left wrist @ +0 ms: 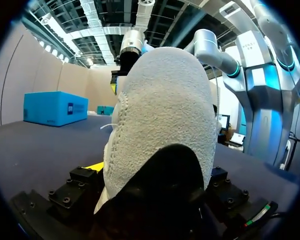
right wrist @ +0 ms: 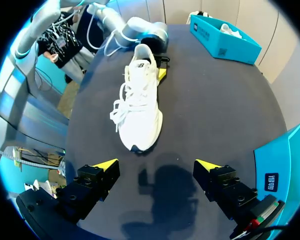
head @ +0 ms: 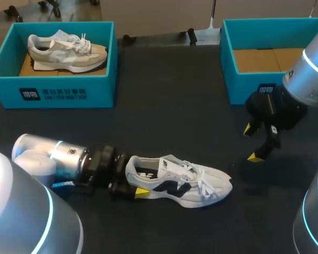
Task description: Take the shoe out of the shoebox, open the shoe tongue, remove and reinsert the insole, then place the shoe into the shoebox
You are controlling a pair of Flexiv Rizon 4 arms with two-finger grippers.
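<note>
A white sneaker [head: 185, 182] with a dark side logo lies on its sole on the dark table, toe to the right. My left gripper [head: 133, 179] comes in from the left and is shut on its heel, one yellow tip [head: 141, 192] against the near side. In the left wrist view the grey heel [left wrist: 165, 110] fills the space between the fingers. My right gripper [head: 252, 143] hangs open above the table right of the toe. In the right wrist view the sneaker [right wrist: 140, 107] lies ahead of its open fingers [right wrist: 107, 166], toe towards them.
A teal shoebox [head: 58, 84] at the back left holds a second, beige sneaker [head: 66, 50]. Another teal shoebox [head: 244, 84] at the back right shows only its cardboard floor. Bare dark tabletop lies between the boxes and the sneaker.
</note>
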